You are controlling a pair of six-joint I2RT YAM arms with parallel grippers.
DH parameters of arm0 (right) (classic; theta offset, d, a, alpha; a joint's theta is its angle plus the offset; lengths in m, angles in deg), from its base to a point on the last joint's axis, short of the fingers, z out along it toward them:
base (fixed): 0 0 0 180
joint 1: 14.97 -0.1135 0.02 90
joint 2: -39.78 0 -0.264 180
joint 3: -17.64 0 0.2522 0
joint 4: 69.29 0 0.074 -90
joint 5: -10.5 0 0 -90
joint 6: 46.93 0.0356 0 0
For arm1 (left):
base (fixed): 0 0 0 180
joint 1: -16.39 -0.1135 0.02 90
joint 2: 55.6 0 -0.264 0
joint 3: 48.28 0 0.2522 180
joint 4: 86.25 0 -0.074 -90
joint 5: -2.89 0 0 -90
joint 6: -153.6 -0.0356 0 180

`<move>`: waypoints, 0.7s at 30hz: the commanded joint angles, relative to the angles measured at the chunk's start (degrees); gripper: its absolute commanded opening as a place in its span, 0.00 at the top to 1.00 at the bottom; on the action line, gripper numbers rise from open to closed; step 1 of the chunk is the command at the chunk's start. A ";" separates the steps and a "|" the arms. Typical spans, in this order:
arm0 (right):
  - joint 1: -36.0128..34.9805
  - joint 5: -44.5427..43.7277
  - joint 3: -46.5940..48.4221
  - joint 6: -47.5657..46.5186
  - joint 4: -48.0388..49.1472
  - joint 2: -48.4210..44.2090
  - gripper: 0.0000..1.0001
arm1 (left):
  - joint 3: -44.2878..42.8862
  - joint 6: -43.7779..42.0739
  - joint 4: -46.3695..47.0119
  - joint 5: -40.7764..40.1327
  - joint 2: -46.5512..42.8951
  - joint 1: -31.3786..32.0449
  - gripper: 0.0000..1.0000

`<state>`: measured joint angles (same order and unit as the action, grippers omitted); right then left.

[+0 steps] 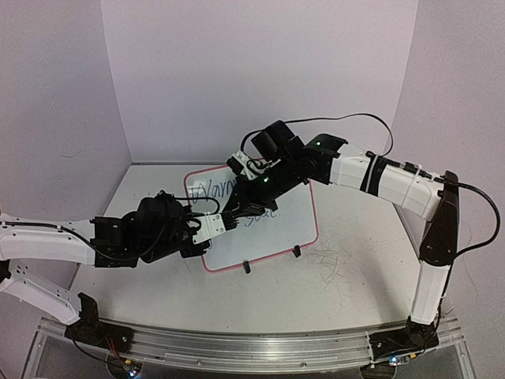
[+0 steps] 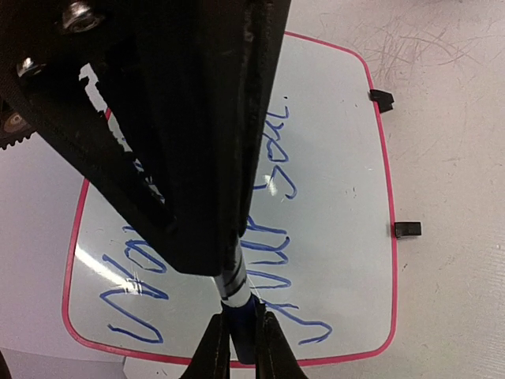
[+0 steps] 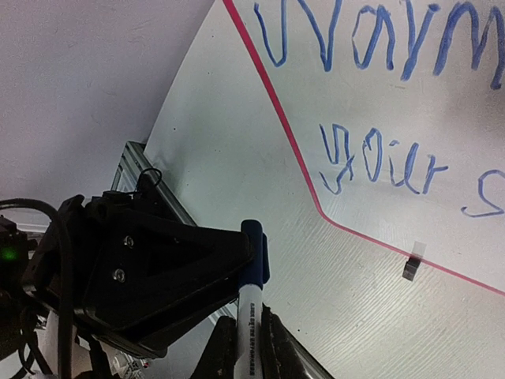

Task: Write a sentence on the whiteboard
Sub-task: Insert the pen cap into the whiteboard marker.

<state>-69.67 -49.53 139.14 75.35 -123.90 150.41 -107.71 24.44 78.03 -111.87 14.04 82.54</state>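
The whiteboard (image 1: 276, 230) lies flat on the table, with a pink-red frame and black stand feet (image 1: 246, 267). The sentence (image 2: 272, 260) is in blue slanted script in two lines, and also shows in the right wrist view (image 3: 379, 166) and partly in the top view (image 1: 215, 190). Both grippers meet over the board's left part. My left gripper (image 2: 242, 325) is shut on the blue cap (image 2: 241, 320) of a marker. My right gripper (image 3: 246, 330) is shut on the marker's white barrel (image 3: 248, 316). Cap (image 3: 254, 253) and barrel look joined. In the top view the arms hide the marker.
Grey scribbles (image 1: 327, 257) mark the white tabletop to the right of the board. An aluminium rail (image 1: 252, 345) runs along the near edge with both arm bases. Pale walls close in the back and both sides.
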 commanded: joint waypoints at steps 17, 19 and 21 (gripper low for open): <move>-8.35 -4.70 -1.96 9.49 8.72 3.29 1.00 | -4.22 -5.49 19.55 -0.30 -1.27 7.74 1.00; -8.28 -6.42 -2.80 8.32 8.88 1.41 1.00 | -3.49 -4.74 19.40 -0.12 -2.30 7.82 1.00; -7.85 -7.97 -6.20 6.98 10.21 -1.90 1.00 | -2.39 -2.94 19.28 -0.03 -3.80 7.83 1.00</move>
<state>-74.29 -59.03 137.73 83.54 -121.50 149.77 -107.31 22.47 76.02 -120.43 14.08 86.26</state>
